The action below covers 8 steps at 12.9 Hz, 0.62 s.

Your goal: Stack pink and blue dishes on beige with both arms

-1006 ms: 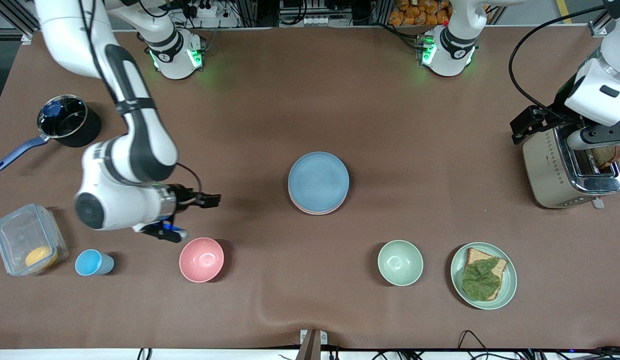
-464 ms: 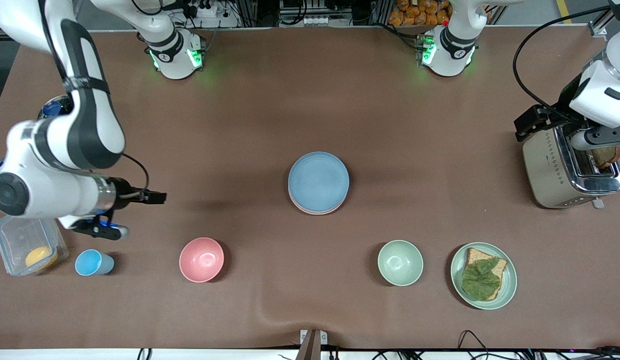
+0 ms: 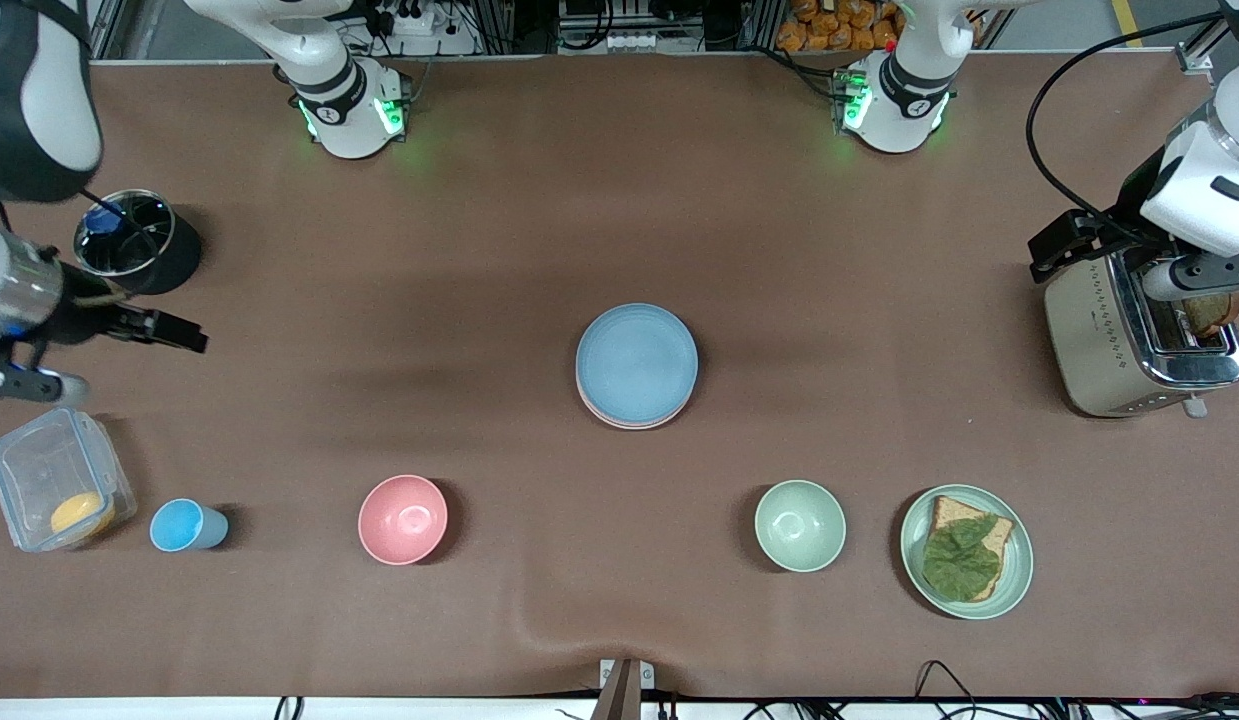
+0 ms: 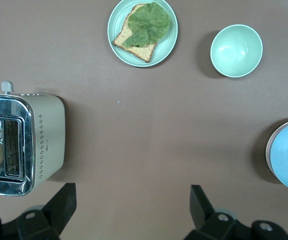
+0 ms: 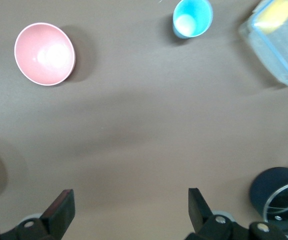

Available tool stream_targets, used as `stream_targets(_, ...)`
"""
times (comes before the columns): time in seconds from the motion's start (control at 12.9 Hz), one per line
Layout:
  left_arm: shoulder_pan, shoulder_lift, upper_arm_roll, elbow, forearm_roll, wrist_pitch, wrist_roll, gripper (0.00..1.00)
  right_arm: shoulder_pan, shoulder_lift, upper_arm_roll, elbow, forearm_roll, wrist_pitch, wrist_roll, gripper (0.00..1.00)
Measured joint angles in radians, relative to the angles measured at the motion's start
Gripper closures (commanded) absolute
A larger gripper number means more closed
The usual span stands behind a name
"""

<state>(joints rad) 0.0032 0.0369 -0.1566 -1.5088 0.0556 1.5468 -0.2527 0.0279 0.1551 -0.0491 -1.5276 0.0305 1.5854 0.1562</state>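
Both grippers spread wide and holding nothing, plates stacked mid-tabletop.

Right gripper (image 3: pixel 184 338) hangs over the right arm's end of the tabletop (image 3: pixel 479 250), beside the dark saucepan (image 3: pixel 137 242), its fingers (image 5: pixel 59 212) wide apart with only bare surface between them; left gripper (image 4: pixel 131 210) hangs over the left arm's end, by the toaster (image 3: pixel 1139 335), which holds a slice of bread, likewise released. At the middle, the blue plate (image 3: pixel 636 363) lies on top of the pink plate (image 3: pixel 629 421), of which only a thin rim shows; whether a beige plate lies beneath cannot be told. Nearer the front camera stand a pink bowl (image 3: pixel 403 519), blue cup (image 3: pixel 186 526), clear lidded box (image 3: pixel 57 490), green bowl (image 3: pixel 800 525) and green plate (image 3: pixel 1019 580) with toast and a leaf.
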Motion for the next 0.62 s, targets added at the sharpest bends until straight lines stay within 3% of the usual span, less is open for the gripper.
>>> stream_targets(0.31, 0.002, -0.001, 0.000, 0.000, -0.006, -0.020, 0.000, 0.00, -0.029, -0.098, 0.002, -0.002, -0.010, -0.068, -0.011, 0.00)
stream_targets(0.62, 0.004, -0.002, 0.001, 0.002, -0.016, -0.039, 0.000, 0.00, -0.047, -0.121, 0.023, -0.001, -0.009, -0.079, -0.019, 0.00)
